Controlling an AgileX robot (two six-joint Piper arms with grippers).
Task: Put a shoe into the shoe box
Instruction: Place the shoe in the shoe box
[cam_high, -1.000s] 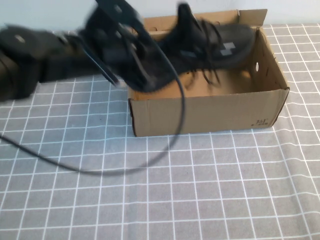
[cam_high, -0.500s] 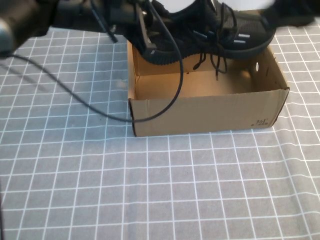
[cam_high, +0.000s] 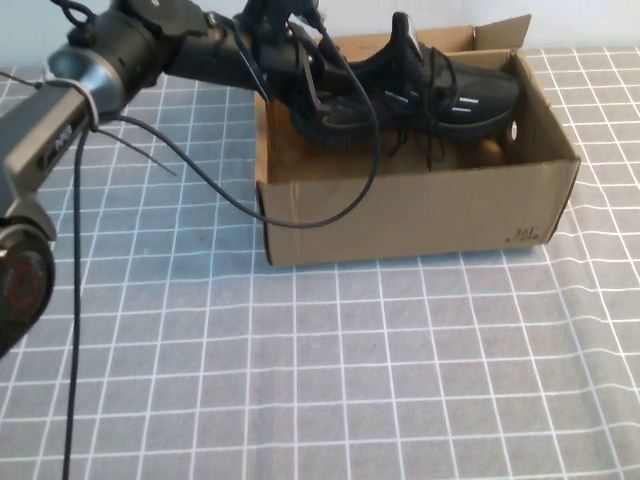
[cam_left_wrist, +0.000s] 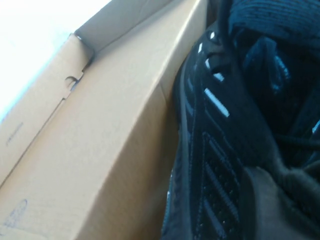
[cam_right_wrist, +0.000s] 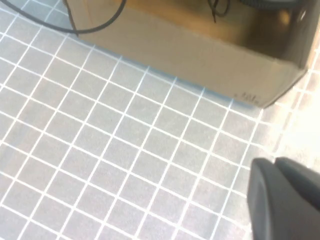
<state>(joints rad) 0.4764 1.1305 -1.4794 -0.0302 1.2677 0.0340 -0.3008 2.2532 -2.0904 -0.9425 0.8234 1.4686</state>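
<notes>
The black knit shoe (cam_high: 430, 95) with white dash marks lies lengthwise in the open brown shoe box (cam_high: 400, 215), its toe toward the right wall and its laces hanging down. My left gripper (cam_high: 300, 78) is over the box's left end, shut on the shoe's heel. In the left wrist view the shoe (cam_left_wrist: 215, 140) lies close along the box's inner wall (cam_left_wrist: 110, 140), and one of the fingers (cam_left_wrist: 270, 210) presses on the knit. My right gripper (cam_right_wrist: 287, 200) is shut and empty above the checked cloth in front of the box (cam_right_wrist: 200, 55). It is out of the high view.
A grey cloth with white grid lines (cam_high: 300, 380) covers the table. The left arm's black cable (cam_high: 200, 180) loops across the cloth and over the box's front left corner. The box's rear flap (cam_high: 500, 35) stands up at the back right.
The left arm has lowered the shoe from over the box to between the walls. The arm now reaches in from the far left.
</notes>
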